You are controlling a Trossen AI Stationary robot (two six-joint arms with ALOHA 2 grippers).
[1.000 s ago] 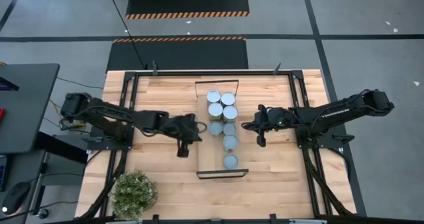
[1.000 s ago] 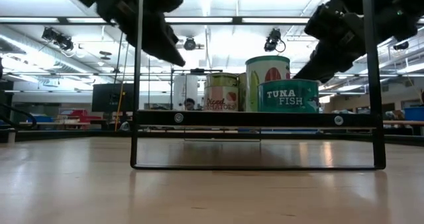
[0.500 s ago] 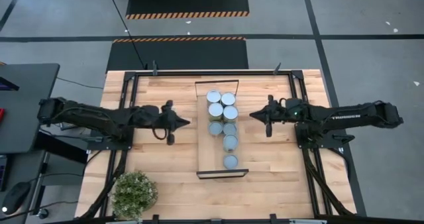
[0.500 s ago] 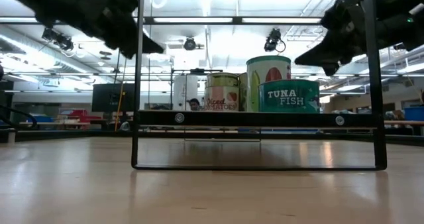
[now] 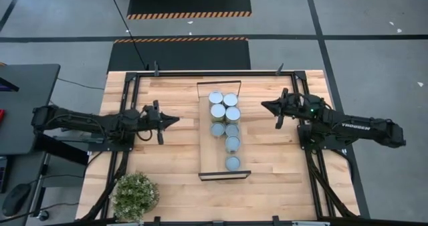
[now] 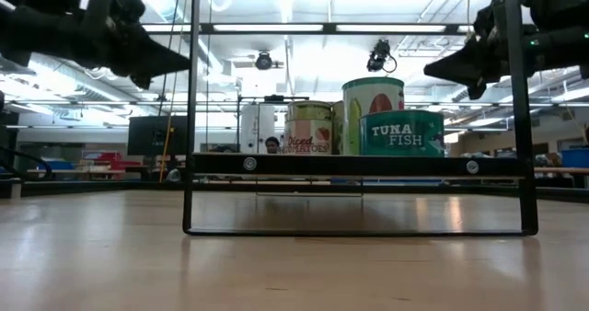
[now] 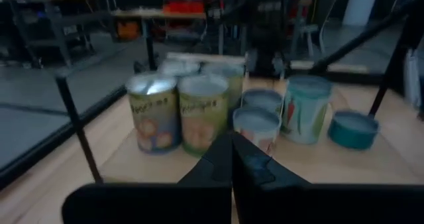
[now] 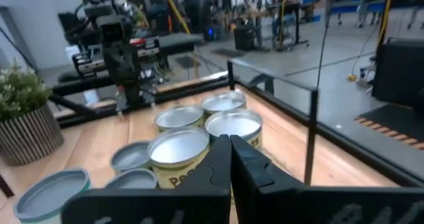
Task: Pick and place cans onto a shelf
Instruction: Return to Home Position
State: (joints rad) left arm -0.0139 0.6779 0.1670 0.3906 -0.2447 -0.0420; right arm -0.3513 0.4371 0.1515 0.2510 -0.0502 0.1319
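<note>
Both arms are drawn back from the centre since the earlier frame: left gripper (image 5: 175, 120) and right gripper (image 5: 265, 105), fingers pressed together, empty. Cans (image 5: 217, 110) stand on the shelf (image 5: 208, 156), table centre. They look rigid, smooth and probably weighty, best gripped across the sides.

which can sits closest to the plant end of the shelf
The tuna can: it stands alone at the end of the shelf nearest the plant, short with a teal label; the other cans sit farther up the board.
</note>
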